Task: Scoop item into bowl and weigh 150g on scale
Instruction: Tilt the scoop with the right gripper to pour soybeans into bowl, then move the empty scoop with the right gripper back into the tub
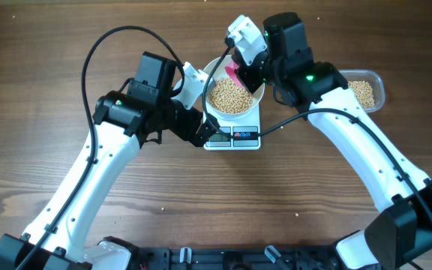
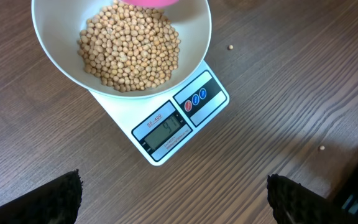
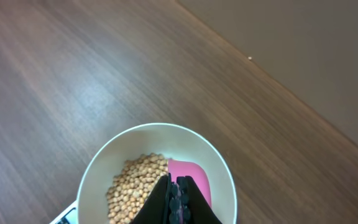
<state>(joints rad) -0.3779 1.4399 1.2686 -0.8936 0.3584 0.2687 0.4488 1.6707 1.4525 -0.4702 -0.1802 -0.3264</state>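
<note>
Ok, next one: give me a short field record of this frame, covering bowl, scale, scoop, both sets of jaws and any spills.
bowl: white bowl sits on the scale, display uncovered
contents: heap of tan beans in the bowl
scoop: pink scoop inside the bowl's rim, beside the beans
right jaws: shut on the pink scoop
left jaws: open wide, empty, near the scale's front
supply: clear tub with beans, on the robot's right
spills: several stray beans on the wooden table
display: digits show, not legible
</note>
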